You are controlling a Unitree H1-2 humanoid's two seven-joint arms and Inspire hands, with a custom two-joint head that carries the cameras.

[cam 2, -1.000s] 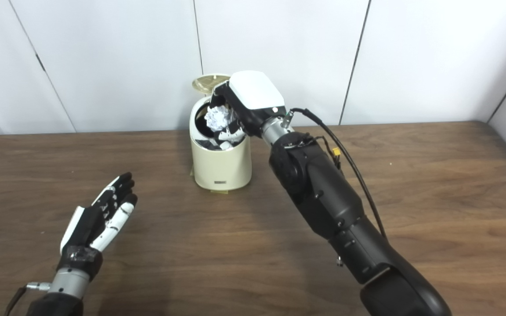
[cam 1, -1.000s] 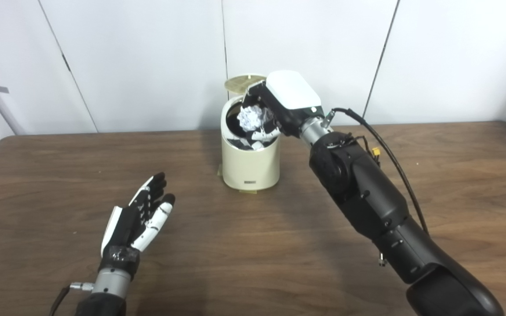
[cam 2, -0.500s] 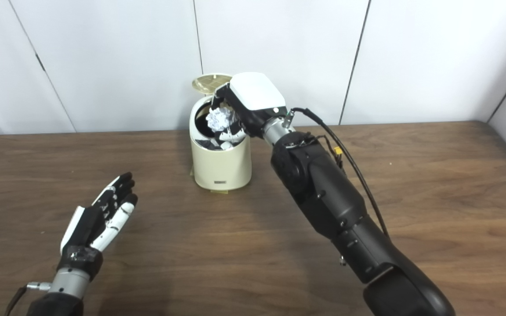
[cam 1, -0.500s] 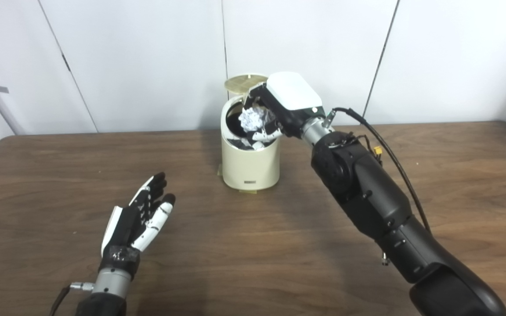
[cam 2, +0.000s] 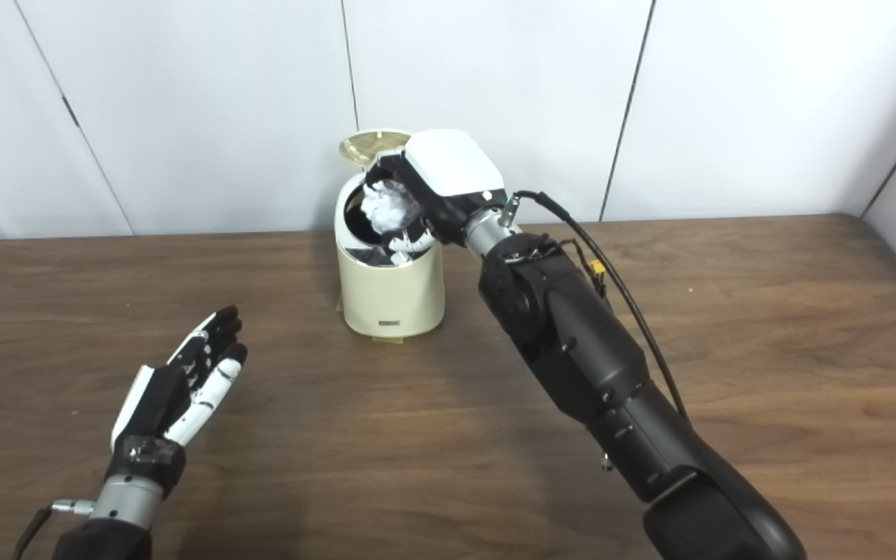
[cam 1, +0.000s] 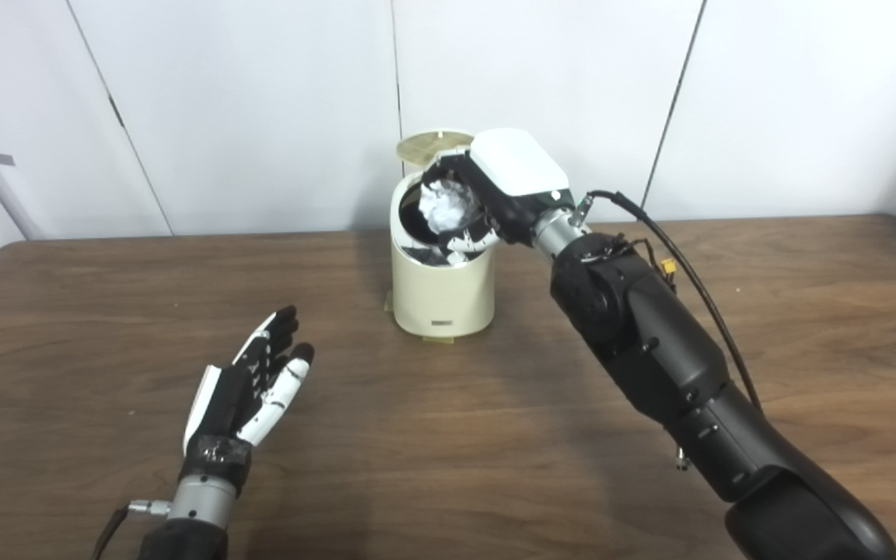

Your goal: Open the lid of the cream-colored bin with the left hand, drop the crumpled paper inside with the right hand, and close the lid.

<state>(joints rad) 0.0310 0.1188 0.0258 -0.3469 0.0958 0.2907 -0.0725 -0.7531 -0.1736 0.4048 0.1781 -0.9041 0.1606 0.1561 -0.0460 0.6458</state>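
White panels back our brown wooden table [cam 1: 495,435]. Our right hand [cam 1: 487,194] clasps the crumpled white paper ball [cam 1: 440,208] over the open cream-colored cylindrical bin [cam 1: 442,288]; next, release it. Our left hand [cam 1: 250,389] waits, fingers spread.

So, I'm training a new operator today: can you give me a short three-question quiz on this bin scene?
1. True or false: the round lid of the cream-colored cylindrical bin stands open.
2. What does the right hand hold? A) crumpled white paper B) a sponge C) nothing
3. Fill in: the left hand hovers open above the brown wooden ____.

Key: 1 true; 2 A, the crumpled white paper; 3 table.
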